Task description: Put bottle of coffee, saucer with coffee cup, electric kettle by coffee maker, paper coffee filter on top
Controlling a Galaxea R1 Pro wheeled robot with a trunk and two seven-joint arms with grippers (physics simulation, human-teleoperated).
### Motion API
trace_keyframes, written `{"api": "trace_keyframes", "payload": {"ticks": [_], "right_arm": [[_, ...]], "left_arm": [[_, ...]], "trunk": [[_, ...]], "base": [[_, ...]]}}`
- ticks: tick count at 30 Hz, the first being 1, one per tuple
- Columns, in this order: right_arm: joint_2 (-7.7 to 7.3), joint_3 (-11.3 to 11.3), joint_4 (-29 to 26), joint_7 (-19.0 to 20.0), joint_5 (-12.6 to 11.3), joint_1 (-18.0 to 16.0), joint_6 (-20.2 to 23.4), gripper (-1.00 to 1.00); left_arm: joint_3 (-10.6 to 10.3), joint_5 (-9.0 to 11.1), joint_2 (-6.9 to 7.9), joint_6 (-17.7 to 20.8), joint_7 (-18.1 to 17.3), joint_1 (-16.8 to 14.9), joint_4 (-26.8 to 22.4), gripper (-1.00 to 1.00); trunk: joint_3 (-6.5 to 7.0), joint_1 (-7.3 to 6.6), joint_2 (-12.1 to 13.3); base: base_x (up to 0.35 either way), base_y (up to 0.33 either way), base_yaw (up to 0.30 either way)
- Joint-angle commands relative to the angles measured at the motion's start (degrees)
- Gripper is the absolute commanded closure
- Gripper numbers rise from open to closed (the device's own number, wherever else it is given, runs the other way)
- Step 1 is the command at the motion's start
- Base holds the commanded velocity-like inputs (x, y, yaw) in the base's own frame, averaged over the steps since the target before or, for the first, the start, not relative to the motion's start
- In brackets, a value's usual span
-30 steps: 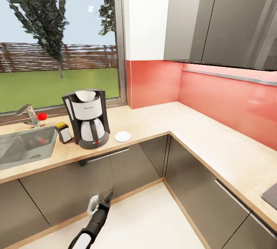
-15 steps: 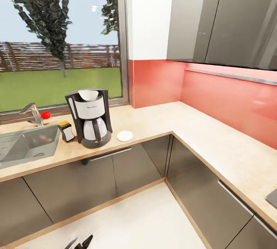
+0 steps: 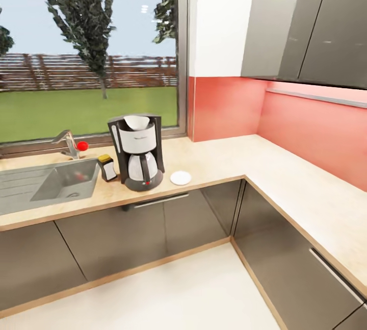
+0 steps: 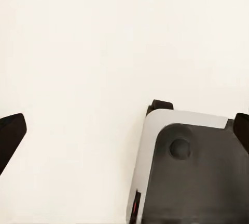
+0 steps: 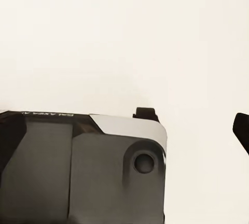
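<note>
The black and white coffee maker (image 3: pixel 138 151) stands on the countertop (image 3: pixel 219 159) under the window, with a white paper filter (image 3: pixel 136 122) in its top. A small bottle with a yellow cap (image 3: pixel 107 168) stands right beside it on the sink side. On the other side a white saucer (image 3: pixel 180 177) lies flat with nothing on it. My left gripper (image 4: pixel 124 133) hangs open over the pale floor, its dark fingertips (image 4: pixel 10 135) far apart. My right gripper (image 5: pixel 124 135) is open too, above the floor. The cup and kettle are out of view.
A steel sink (image 3: pixel 48 184) with a faucet (image 3: pixel 69 142) and a red knob (image 3: pixel 82 145) is set in the counter to the left. The counter turns a corner and runs along the red backsplash (image 3: pixel 306 136). Dark cabinets (image 3: pixel 306 19) hang above. The robot's base (image 4: pixel 192 177) shows below the wrists.
The head camera has swung, so the whole scene sits further right. My left arm, low over the floor a second ago, has dropped out of the head view.
</note>
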Motion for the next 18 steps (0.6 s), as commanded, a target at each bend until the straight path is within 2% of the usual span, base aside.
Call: {"api": "trace_keyframes", "payload": {"ticks": [1, 3, 6, 10, 16, 18], "right_arm": [[0.01, 0.48, 0.02, -0.18, -0.53, -0.04, -0.14, -1.0], [-0.02, 0.48, 0.02, -0.2, -0.53, -0.04, -0.14, -1.0], [-0.03, 0.48, 0.02, -0.2, -0.48, -0.04, -0.18, -1.0], [-0.17, 0.51, 0.02, -0.15, -0.42, -0.04, -0.26, -1.0], [-0.35, 0.56, 0.02, 0.08, -0.31, -0.04, -0.32, -1.0], [-0.34, 0.56, 0.02, 0.12, -0.33, -0.04, -0.32, -1.0]], "left_arm": [[0.37, -1.55, -0.04, -0.1, 0.68, 0.47, 0.45, -1.0], [0.34, -3.79, -0.17, -0.02, 1.73, 1.17, 1.47, -1.0], [0.31, -5.14, -0.27, 0.01, 2.31, 1.63, 3.58, -1.0], [0.26, -5.85, -0.25, 0.03, 3.5, 1.9, 4.89, -1.0], [0.08, -6.12, -0.23, 0.03, 7.85, 3.05, 5.34, -1.0], [0.07, -6.13, -0.23, 0.05, 8.21, 3.12, 5.36, -1.0]], "trunk": [[-0.18, 0.03, -0.12], [-0.28, 0.03, -0.12], [-0.39, 0.03, -0.12], [-0.43, 0.03, -0.12], [-0.44, 0.03, -0.12], [-0.44, 0.03, -0.12]], "base": [[0.0, 0.0, 0.221], [0.0, 0.0, 0.218], [0.0, 0.0, 0.14], [0.0, 0.0, 0.041], [0.0, 0.0, 0.008], [0.0, 0.0, 0.0]]}}
